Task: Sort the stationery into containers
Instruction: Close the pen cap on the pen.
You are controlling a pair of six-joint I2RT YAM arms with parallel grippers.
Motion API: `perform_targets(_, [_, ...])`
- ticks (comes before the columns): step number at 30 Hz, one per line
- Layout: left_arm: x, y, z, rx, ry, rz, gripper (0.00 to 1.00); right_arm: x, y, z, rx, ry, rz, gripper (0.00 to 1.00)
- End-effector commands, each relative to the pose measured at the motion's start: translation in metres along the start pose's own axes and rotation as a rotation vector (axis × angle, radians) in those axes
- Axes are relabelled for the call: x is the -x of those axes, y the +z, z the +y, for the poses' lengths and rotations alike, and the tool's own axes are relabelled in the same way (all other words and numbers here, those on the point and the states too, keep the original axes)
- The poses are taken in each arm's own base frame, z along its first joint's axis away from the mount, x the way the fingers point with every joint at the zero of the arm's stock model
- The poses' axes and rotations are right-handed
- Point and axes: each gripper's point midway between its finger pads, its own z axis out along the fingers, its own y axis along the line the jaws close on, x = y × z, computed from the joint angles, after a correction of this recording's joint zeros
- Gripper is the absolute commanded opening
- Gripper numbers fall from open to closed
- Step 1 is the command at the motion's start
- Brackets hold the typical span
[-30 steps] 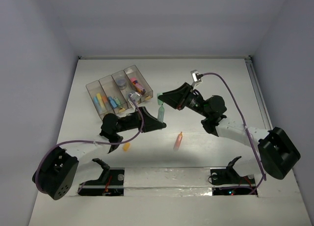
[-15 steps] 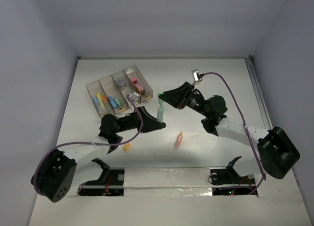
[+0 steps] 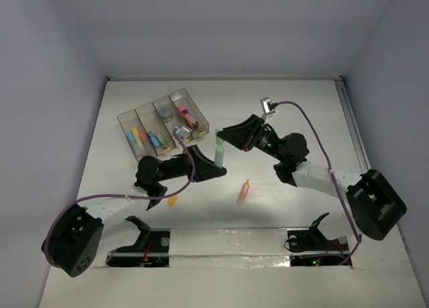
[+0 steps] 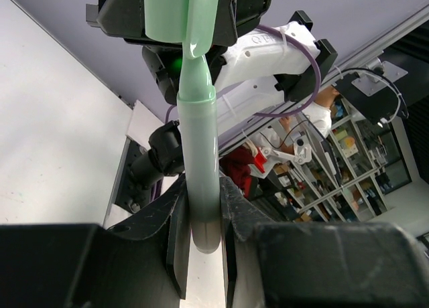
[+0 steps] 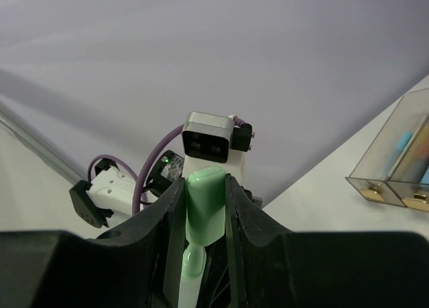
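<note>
1. Green pen (image 3: 218,149), one, held above the bench (image 3: 301,107) between both arms.
2. Left jaws clamped on its barrel; right jaws clamped on its cap.
3. Orange pen (image 3: 243,191), one, and yellow piece (image 3: 173,201), one, lie loose on the bench.
4. Smoky tray (image 3: 122,124), one, four compartments, stationery inside.

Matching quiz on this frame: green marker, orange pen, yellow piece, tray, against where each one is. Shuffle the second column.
1. green marker
2. orange pen
3. yellow piece
4. tray

A. on the table, right beside the left arm
B. far-left part of the table, four compartments
C. clamped between left gripper and right gripper
D. loose on the table near its middle

Pairs: 1-C, 2-D, 3-A, 4-B
</note>
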Motion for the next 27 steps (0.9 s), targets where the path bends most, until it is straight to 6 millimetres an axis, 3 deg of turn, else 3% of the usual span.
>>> perform_targets(1, [0.022,-0.018,-0.118,-0.449,0.541,-0.171,0.00,0.003,-0.004,0.016,0.087,-0.001,-0.016,0.00])
perform_targets(16, [0.042,-0.009,-0.124,-0.400,0.666,-0.235,0.00,0.001,-0.017,0.056,0.308,0.137,-0.024,0.00])
perform_targets(22, [0.053,-0.008,-0.138,-0.410,0.725,-0.274,0.00,-0.008,-0.011,0.074,0.367,0.121,0.001,0.00])
perform_targets(27, [0.055,-0.011,-0.150,-0.429,0.754,-0.297,0.00,0.001,-0.012,0.096,0.423,0.083,-0.016,0.00])
